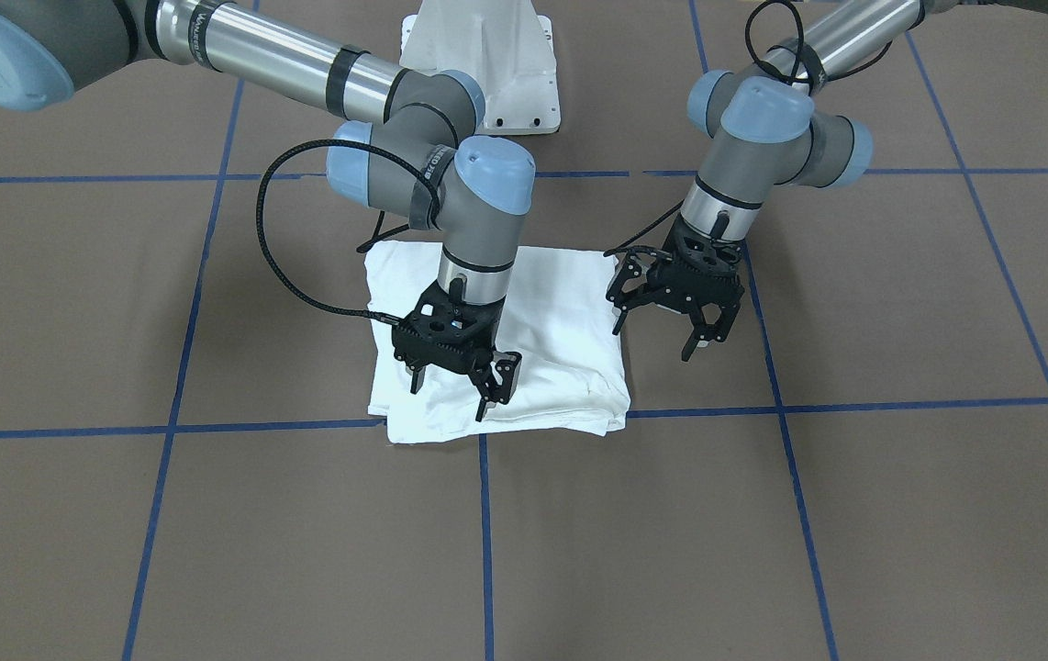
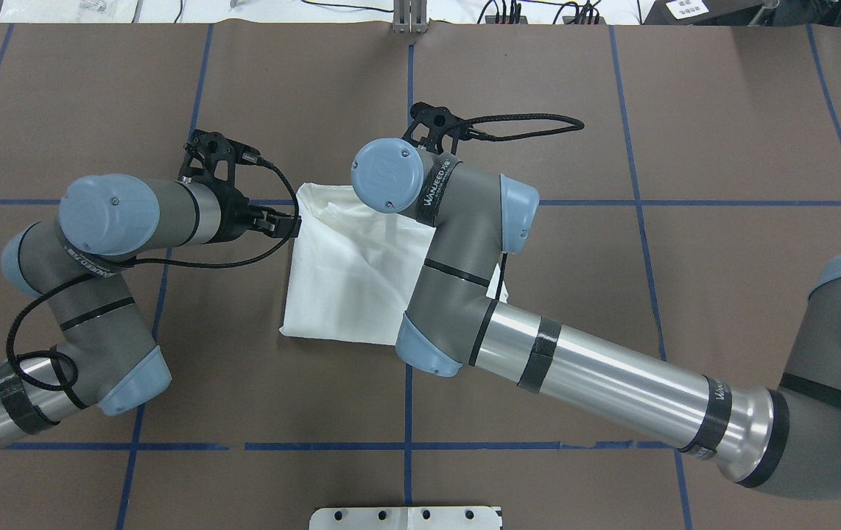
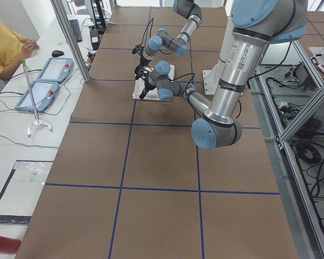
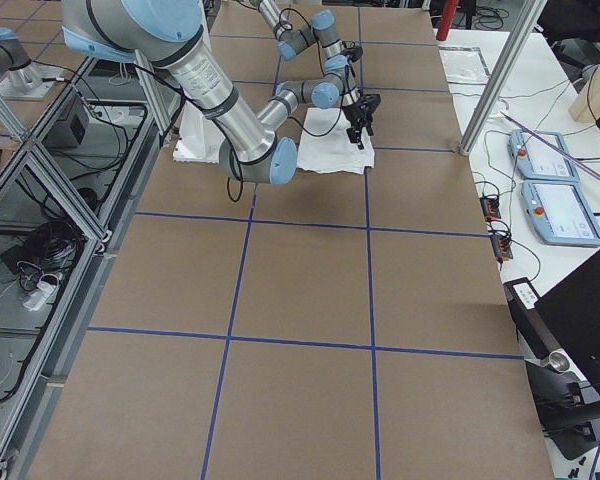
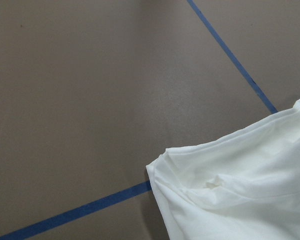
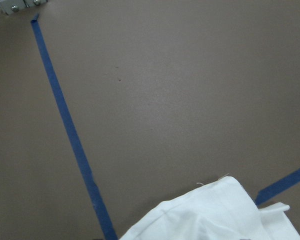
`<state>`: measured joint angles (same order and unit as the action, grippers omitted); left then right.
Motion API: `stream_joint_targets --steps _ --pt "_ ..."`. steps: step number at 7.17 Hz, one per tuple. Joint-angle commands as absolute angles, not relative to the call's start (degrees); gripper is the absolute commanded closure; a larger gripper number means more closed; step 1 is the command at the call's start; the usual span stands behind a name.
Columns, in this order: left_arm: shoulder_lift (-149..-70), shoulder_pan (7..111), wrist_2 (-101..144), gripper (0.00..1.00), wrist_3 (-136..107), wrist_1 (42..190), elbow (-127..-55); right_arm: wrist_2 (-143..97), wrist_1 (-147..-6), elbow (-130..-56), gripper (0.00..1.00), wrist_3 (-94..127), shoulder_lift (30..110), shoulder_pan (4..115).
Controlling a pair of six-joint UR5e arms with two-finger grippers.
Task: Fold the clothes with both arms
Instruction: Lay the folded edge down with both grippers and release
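Note:
The clothes are one white T-shirt, folded into a rough rectangle on the brown table; no printed text shows. It also lies at the table's middle in the overhead view. My right gripper hangs open just above the shirt's front part, with nothing between its fingers. My left gripper is open beside the shirt's edge, apart from the cloth; overhead it sits at the shirt's left edge. The left wrist view shows a shirt corner, and so does the right wrist view. Neither wrist view shows fingers.
Blue tape lines divide the brown table into squares. The white pedestal base stands behind the shirt. A seated person in yellow and two control tablets are on a side bench beyond the table's far edge.

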<state>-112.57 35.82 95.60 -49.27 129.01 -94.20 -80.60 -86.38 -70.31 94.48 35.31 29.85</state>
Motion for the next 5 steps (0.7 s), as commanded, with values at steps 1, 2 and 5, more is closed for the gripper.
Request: stream_joint_targets --steps 1,2,5 --pt "-112.3 35.9 95.6 0.00 -49.6 129.1 -94.1 -80.6 -86.3 -69.7 0.34 94.5 35.7 29.8" --pt "-112.2 35.9 95.6 0.00 -49.6 129.1 -94.1 -80.5 -86.3 -68.9 0.34 94.4 35.7 29.8" --pt "-112.2 35.9 95.6 0.00 -49.6 129.1 -94.1 -80.4 -86.2 -68.6 0.49 94.5 36.7 29.8"
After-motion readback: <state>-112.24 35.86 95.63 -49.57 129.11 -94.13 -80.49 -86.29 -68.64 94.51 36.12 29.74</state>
